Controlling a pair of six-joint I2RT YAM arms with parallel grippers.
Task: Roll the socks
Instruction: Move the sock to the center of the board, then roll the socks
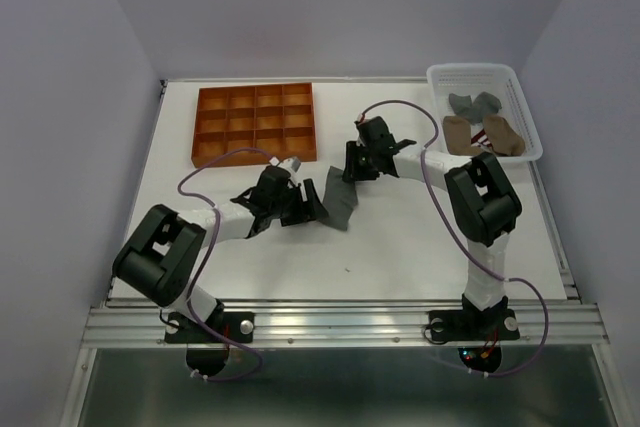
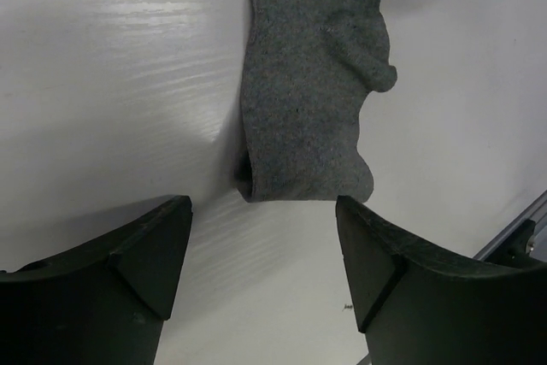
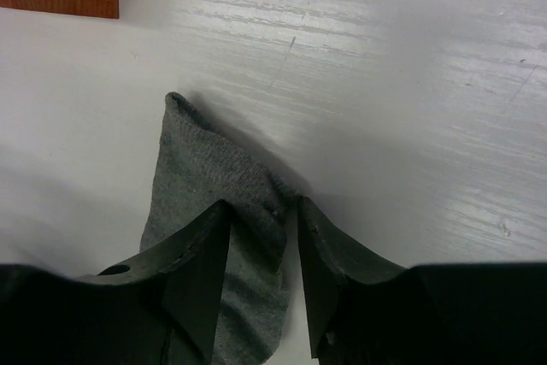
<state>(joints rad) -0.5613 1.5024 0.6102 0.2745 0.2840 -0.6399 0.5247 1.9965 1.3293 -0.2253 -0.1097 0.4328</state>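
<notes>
Grey sock (image 1: 342, 205) lies flat in the middle of the white desk (image 1: 400, 257), between my two arms. My left claw (image 2: 261, 207) hangs wide open just short of the sock's near end, holding nothing. My right claw (image 3: 263, 204) sits low on the far end, fingers narrow with a ridge of fabric between them; I cannot tell whether they pinch it. More socks (image 1: 485, 132) lie in a clear bin (image 1: 530, 147) at the far right. I judge the roll is only starting: next comes a firm hold on one end, then turning it over towards the other.
</notes>
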